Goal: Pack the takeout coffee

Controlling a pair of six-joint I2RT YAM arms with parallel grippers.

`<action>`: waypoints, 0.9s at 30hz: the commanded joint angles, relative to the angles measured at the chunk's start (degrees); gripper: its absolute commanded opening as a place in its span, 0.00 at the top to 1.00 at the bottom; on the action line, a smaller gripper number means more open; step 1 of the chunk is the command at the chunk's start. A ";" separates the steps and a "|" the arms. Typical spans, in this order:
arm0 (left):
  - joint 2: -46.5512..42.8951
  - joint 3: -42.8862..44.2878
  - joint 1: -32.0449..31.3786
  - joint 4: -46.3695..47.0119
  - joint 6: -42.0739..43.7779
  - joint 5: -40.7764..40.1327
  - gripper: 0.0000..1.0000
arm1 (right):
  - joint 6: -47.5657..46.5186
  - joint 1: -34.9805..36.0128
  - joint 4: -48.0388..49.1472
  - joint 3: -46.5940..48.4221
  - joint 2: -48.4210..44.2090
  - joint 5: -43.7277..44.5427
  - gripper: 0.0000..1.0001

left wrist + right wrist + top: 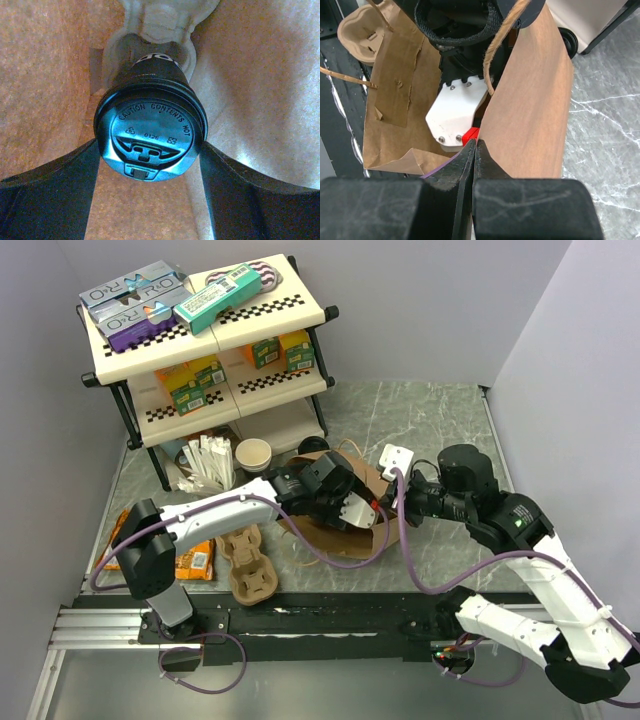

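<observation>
The takeout coffee, closed by a round black lid marked CAUTION CONTENTS HOT, is found inside the brown paper bag.

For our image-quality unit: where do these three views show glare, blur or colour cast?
Left wrist: pale sheen on the takeout coffee lid, left fingers dark and soft; right wrist: near right fingers blurred, paper bag sharp; top external: even light, soft shadows.
</observation>
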 commanded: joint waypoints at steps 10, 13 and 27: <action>-6.65 -4.32 0.98 7.64 -1.83 2.73 0.99 | -6.47 0.25 -2.63 4.64 -1.11 -4.65 1.00; -7.00 -5.29 0.90 8.26 -1.57 2.46 0.99 | -6.82 0.16 -3.42 5.70 -0.32 -4.74 1.00; -7.88 -7.14 1.16 10.45 -4.73 6.24 0.99 | -6.73 0.25 -4.30 5.70 -0.40 -4.82 1.00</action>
